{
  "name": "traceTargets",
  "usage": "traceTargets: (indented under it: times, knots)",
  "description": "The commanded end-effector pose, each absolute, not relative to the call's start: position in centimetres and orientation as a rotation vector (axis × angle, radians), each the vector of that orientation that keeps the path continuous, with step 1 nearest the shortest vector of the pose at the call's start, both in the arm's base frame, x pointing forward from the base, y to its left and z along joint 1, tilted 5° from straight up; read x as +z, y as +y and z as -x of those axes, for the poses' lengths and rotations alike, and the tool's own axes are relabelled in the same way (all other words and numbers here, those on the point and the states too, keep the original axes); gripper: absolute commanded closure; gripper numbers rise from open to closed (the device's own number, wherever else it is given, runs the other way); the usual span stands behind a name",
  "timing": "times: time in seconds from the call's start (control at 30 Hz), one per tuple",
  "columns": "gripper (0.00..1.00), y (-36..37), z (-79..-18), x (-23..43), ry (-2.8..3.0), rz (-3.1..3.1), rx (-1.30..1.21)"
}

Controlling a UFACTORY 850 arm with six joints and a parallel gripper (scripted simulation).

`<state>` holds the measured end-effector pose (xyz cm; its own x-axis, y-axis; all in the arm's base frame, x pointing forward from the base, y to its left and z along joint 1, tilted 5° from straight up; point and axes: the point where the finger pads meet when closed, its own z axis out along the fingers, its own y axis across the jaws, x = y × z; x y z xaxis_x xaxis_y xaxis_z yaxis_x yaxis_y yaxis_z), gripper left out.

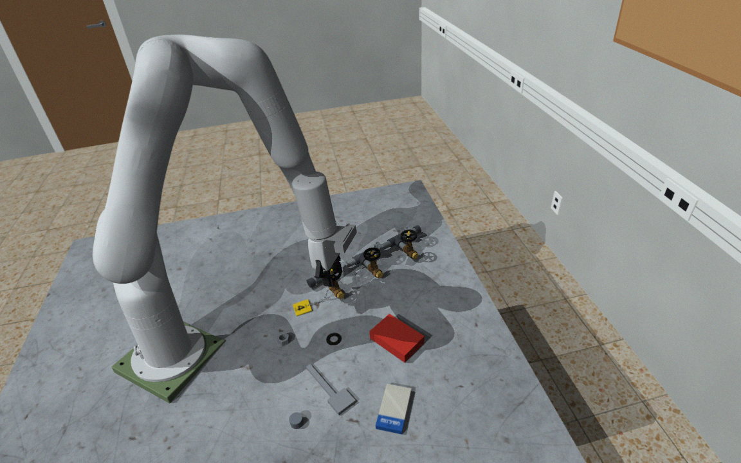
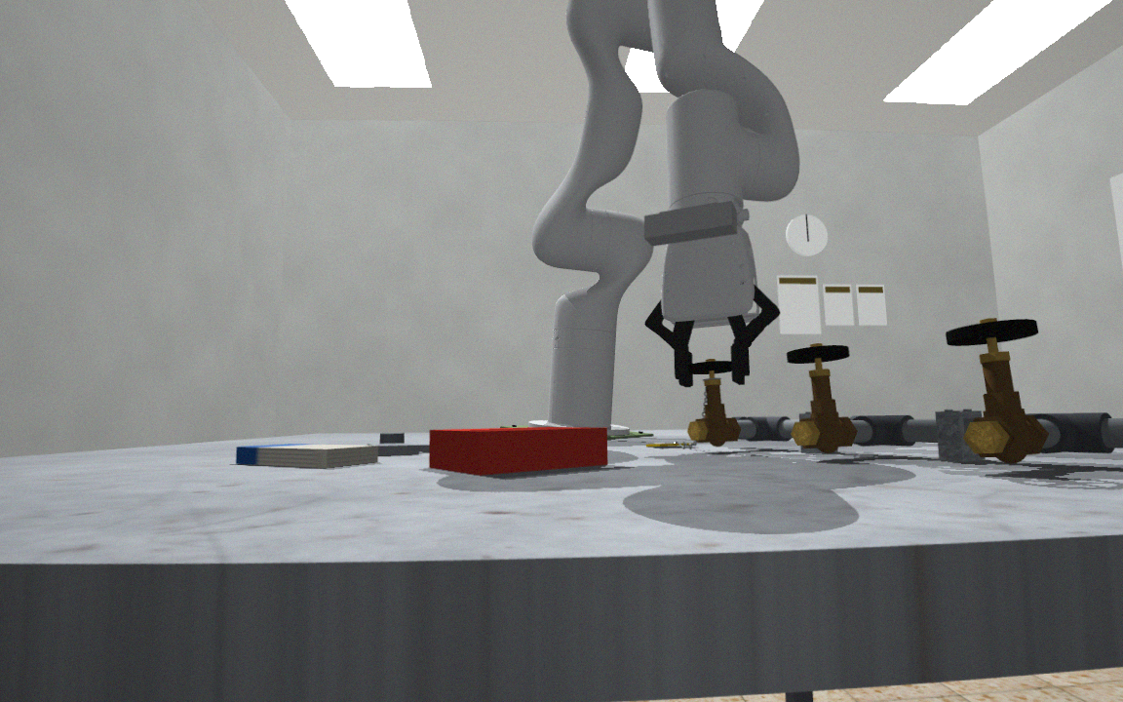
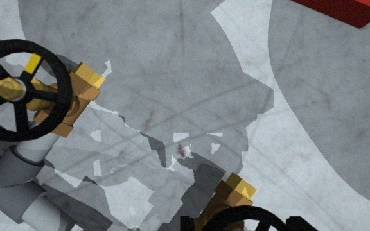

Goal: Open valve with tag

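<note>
Three brass valves with black handwheels stand in a row on a grey pipe. The nearest valve (image 1: 336, 287) has a chain to a yellow tag (image 1: 301, 308) marked 4 lying on the table. My gripper (image 2: 711, 365) points straight down and is shut on this valve's black handwheel (image 3: 246, 219), whose rim shows between the fingers at the bottom edge of the wrist view. The middle valve (image 1: 372, 262) shows in the wrist view (image 3: 21, 91) with a yellow mark on one spoke. The far valve (image 1: 408, 242) stands beyond it.
A red block (image 1: 396, 336) lies in front of the valves. A black ring (image 1: 334, 335), a grey nut (image 1: 285, 337), a grey paddle (image 1: 332, 391), a grey puck (image 1: 298, 419) and a white-and-blue box (image 1: 393, 408) lie nearer the front. The arm's green base (image 1: 168, 363) is at the left.
</note>
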<state>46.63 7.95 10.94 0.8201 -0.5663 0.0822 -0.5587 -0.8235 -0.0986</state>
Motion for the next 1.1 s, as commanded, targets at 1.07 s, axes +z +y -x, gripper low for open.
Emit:
traceTargets:
  times: [1.07]
  knots:
    - [1.0,7.96,-46.73,11.02,-1.538,2.776,-0.265]
